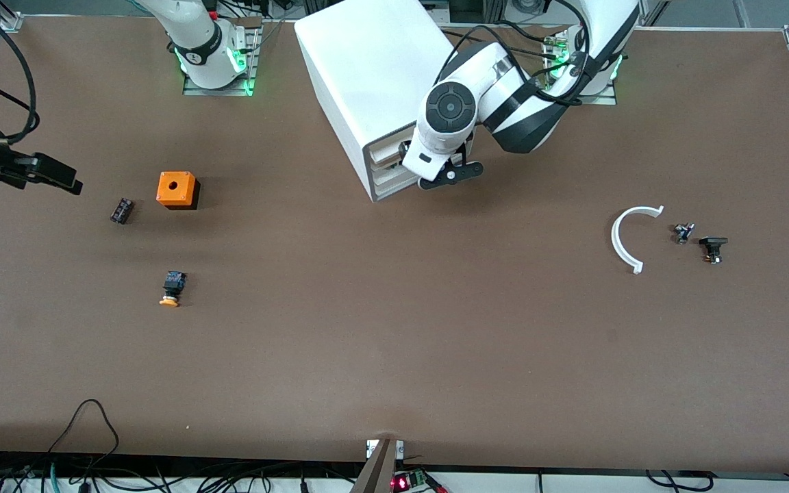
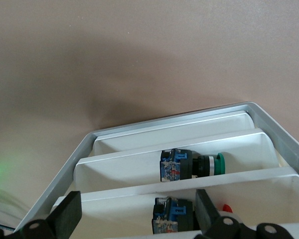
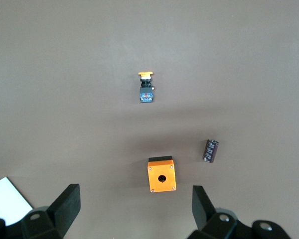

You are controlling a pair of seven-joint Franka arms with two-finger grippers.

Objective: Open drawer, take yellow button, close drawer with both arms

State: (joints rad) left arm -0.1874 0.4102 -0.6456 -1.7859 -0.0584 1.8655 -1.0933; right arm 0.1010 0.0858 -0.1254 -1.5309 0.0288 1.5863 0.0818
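Left gripper (image 1: 451, 174) hung at the cabinet's (image 1: 374, 75) drawer fronts, fingers apart; right gripper (image 1: 45, 174) – apart too – hovered at nine o'clock of the orange cube (image 1: 177, 189); the button (image 1: 172, 288) lay on the table at the cube's six o'clock.

My two arms are glossy white shells with black joint bands; my left arm (image 1: 504, 89) has a round dark grey cap with concentric rings on one joint and loose black cables looped along it. Both bases sit on grey metal plates and glow green, with my right arm (image 1: 203, 41) showing a black ring marking. My left tool (image 1: 451, 175) and right tool (image 1: 42, 172) are matte black, with blocky fingers (image 3: 65, 206) and round pivot screws.
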